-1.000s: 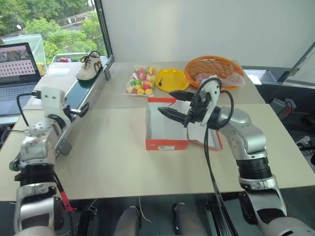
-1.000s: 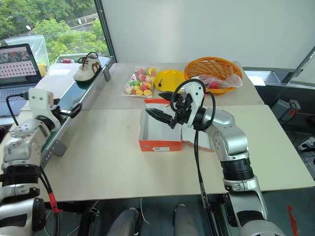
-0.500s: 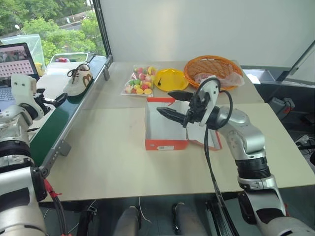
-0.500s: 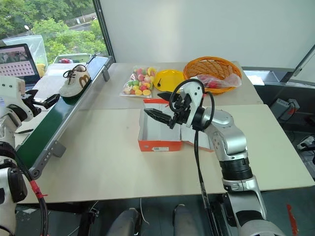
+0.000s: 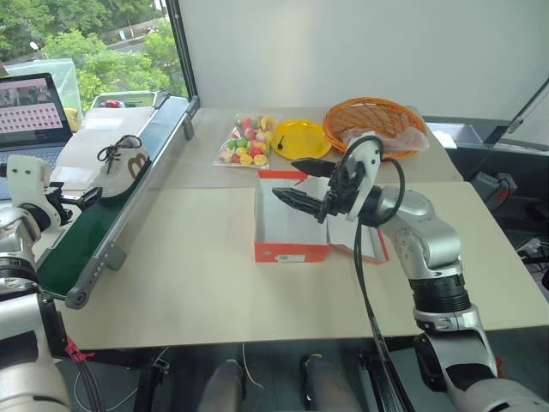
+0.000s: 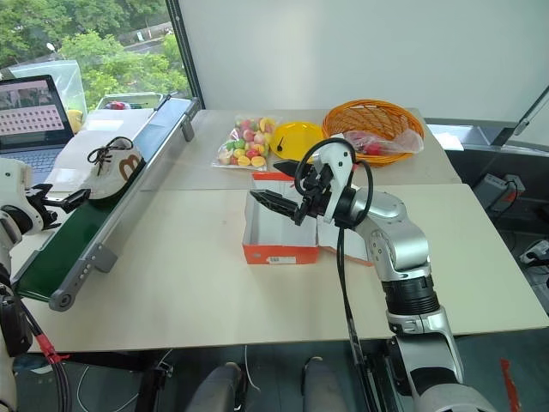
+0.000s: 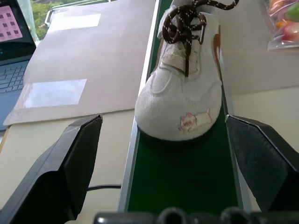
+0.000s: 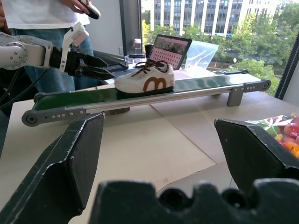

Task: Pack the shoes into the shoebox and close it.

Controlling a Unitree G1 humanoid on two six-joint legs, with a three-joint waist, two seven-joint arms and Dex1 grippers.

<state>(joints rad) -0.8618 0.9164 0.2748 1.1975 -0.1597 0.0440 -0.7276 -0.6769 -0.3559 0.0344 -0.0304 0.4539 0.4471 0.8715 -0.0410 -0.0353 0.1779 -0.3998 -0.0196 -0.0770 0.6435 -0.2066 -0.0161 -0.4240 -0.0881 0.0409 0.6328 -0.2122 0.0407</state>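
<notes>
One white sneaker (image 5: pixel 120 163) with a brown side mark and dark laces sits on the green conveyor belt (image 5: pixel 77 236), toe toward me. My left gripper (image 5: pixel 86 197) is open just in front of that toe, its two fingers (image 7: pixel 70 163) spread wider than the shoe (image 7: pixel 187 93), touching nothing. The orange-red shoebox (image 5: pixel 290 225) stands open at mid-table, white inside, with its lid (image 5: pixel 367 242) open to the right. My right gripper (image 5: pixel 286 178) hovers open over the box, holding nothing. From the right wrist view the shoe (image 8: pixel 145 80) appears side-on.
A laptop (image 5: pixel 34 112) sits left of the belt. Behind the box are a bag of colourful sweets (image 5: pixel 244 142), a yellow plate (image 5: pixel 300 137) and an orange woven basket (image 5: pixel 373 120). A person (image 8: pixel 46 18) stands beyond the belt's end.
The sneaker has travelled down the belt toward me. My left arm has swung out to the left and a little lower. The right arm has kept still.
</notes>
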